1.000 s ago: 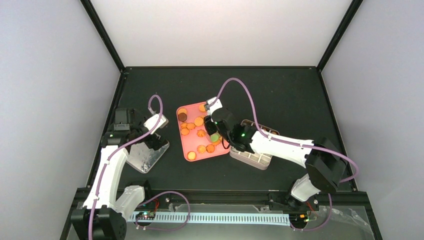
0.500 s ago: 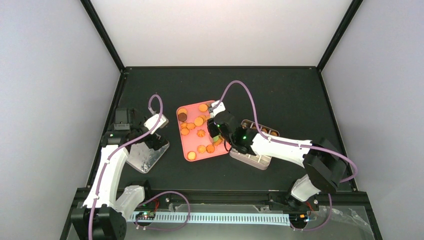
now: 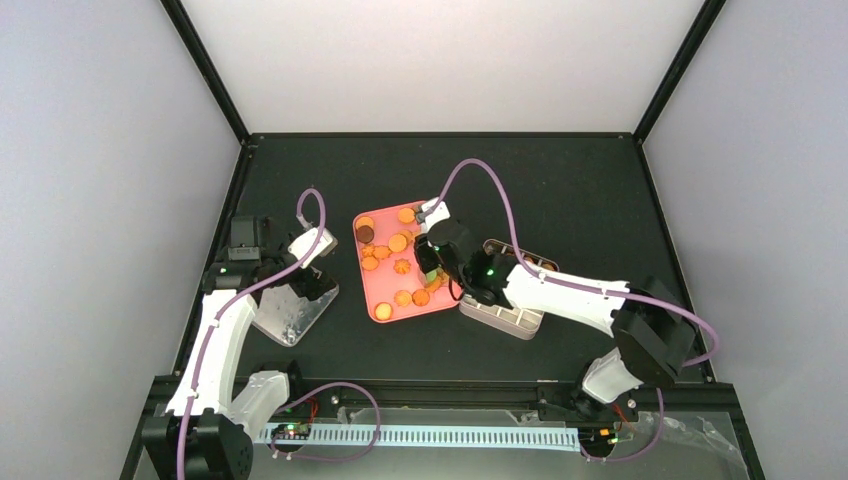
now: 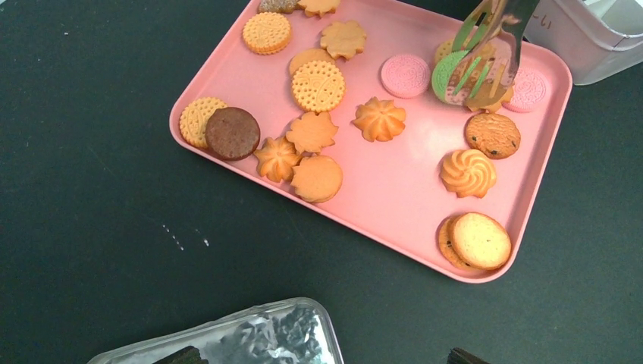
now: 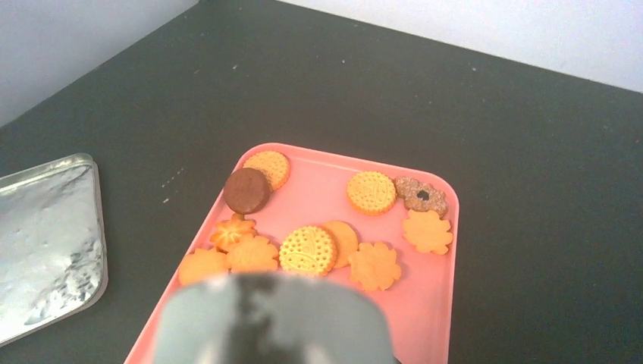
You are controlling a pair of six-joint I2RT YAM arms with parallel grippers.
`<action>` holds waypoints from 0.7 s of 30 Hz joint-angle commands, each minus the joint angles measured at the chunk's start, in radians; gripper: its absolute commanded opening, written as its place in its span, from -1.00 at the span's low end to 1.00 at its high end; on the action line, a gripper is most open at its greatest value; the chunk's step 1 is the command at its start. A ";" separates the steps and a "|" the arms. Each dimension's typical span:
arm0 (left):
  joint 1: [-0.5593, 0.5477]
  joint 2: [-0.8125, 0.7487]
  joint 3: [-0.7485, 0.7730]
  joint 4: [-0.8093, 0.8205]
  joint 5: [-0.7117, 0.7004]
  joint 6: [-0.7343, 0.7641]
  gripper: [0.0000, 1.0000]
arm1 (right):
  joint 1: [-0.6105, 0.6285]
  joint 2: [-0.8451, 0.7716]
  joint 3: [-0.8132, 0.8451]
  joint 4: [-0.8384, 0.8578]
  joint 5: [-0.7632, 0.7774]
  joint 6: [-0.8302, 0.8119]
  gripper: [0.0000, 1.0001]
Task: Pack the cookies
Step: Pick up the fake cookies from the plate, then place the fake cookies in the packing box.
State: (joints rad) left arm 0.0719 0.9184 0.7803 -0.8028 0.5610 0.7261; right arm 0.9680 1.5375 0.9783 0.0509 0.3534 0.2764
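The right arm reaches from its base at the near right corner, low across the black worktop (image 3: 560,190), with its forearm passing over a pale divided rectangular tin (image 3: 515,318). Its end effector (image 3: 428,258) hangs over the right side of a pink rectangular plastic tray (image 4: 413,167). It grasps a pair of long metal tongs (image 4: 497,23). The fingers themselves are hidden in the right wrist view behind a blurred grey mass (image 5: 273,318).

The tong tips pinch a round green cookie (image 4: 447,76), which stands on edge just above the tray's right side. The other cookies (image 4: 318,86) lie flat on the tray. Most are golden rounds, flowers and swirls, with one dark brown disc (image 4: 233,133) near the left rim and a pale pink one (image 4: 406,74) just beside the green one.

The left arm is folded upright at the left of the worktop, well apart from the tray. Its end effector (image 3: 314,285) is spread wide and holds nothing. It hovers over a shiny silver metal lid (image 4: 250,337) that lies flat beside the tray. The tin sits against the tray's right edge, under the right arm.
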 commanded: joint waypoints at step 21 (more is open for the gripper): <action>0.005 0.005 0.022 -0.004 0.041 0.002 0.70 | -0.074 -0.510 -0.144 -0.144 0.139 0.006 -0.52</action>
State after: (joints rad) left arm 0.0719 0.9184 0.7803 -0.8028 0.5709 0.7258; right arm 0.9306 1.1179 0.8898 -0.0490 0.4358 0.2596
